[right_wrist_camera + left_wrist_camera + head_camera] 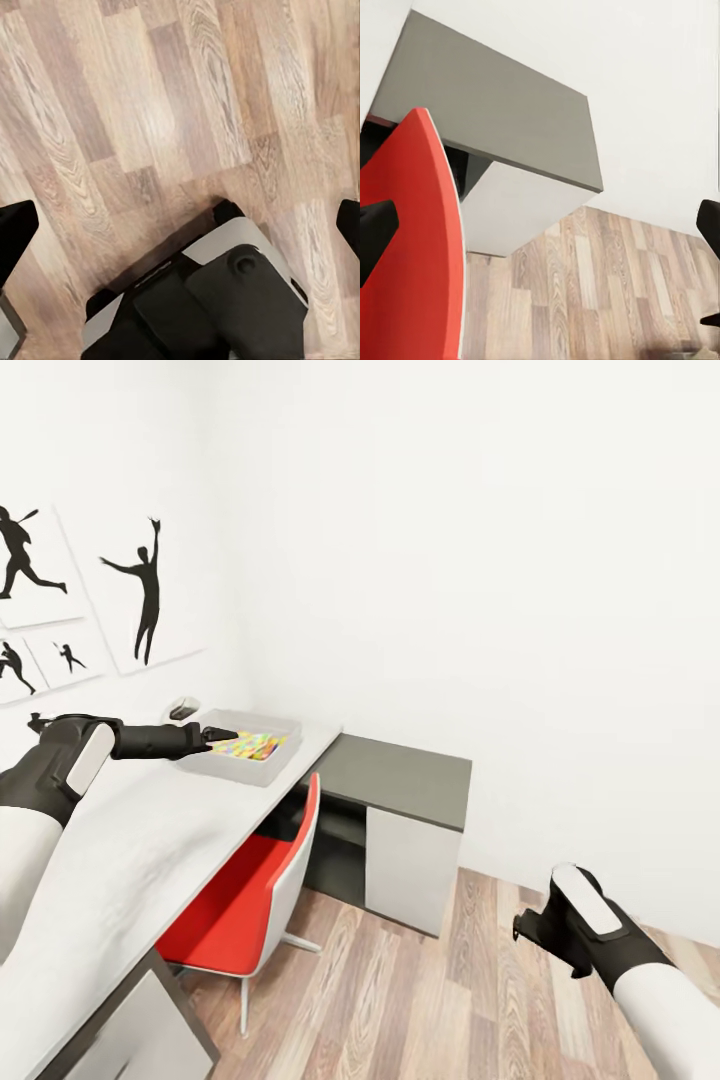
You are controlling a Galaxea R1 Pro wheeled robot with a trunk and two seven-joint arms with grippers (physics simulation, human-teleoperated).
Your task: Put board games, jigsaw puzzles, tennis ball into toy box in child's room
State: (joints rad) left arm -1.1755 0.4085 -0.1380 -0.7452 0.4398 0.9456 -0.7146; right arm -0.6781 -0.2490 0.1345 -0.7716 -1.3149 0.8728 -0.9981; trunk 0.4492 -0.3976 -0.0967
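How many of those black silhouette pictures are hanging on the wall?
4, all on the wall left of the table: a runner at the top, a tall reaching figure beside it, and two small ones below. More may hang beyond the frame's edge.

No lettering, label, brand or number can be read anywhere (the wall pictures (60, 595) carry silhouettes only).

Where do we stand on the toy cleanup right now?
Partly done, it seems: the toy box on the table already holds multicolour pieces, probably puzzles. Nothing is in hand: the left gripper sits open in the air short of the box, and the right gripper hangs open over the floor. Remaining toys aren't visible, so what's left can't be counted.
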